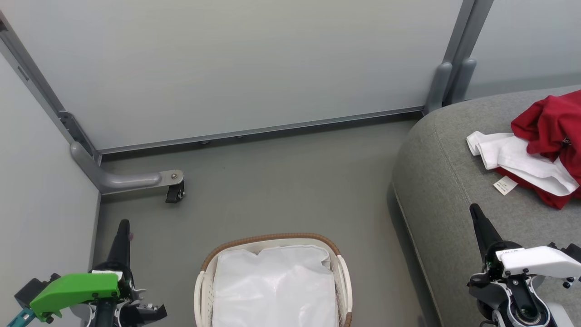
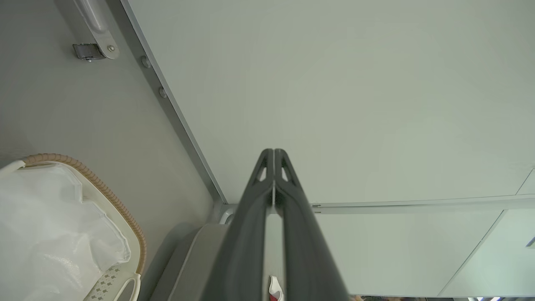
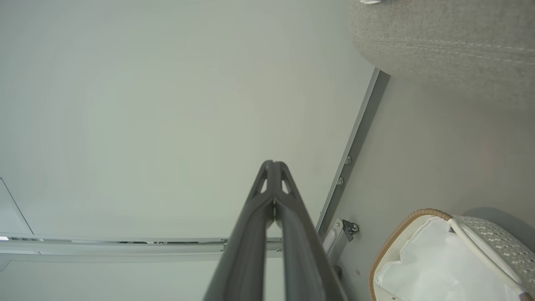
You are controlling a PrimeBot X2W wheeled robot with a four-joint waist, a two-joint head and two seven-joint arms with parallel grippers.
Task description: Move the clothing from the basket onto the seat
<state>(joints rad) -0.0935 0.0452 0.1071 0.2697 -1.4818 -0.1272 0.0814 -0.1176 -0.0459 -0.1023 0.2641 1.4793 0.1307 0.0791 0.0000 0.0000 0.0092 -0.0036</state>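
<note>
The clothing (image 1: 551, 122), crumpled soft red fabric with a white sleeve, is being borne by the rounded grey woven seat (image 1: 454, 181) at the right, while nothing but a glossy white liner (image 1: 277, 286) is being held in the near oval basket (image 1: 272, 239). The left gripper (image 1: 122, 227) and right gripper (image 1: 475, 211) are being pressed shut, empty; the task is being judged finished, the clothing best left undisturbed.

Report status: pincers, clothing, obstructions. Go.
Left pincer shut, empty. Right pincer shut, empty. Clothing heaped on seat; basket shows white liner, no red. No obstruction seen.
</note>
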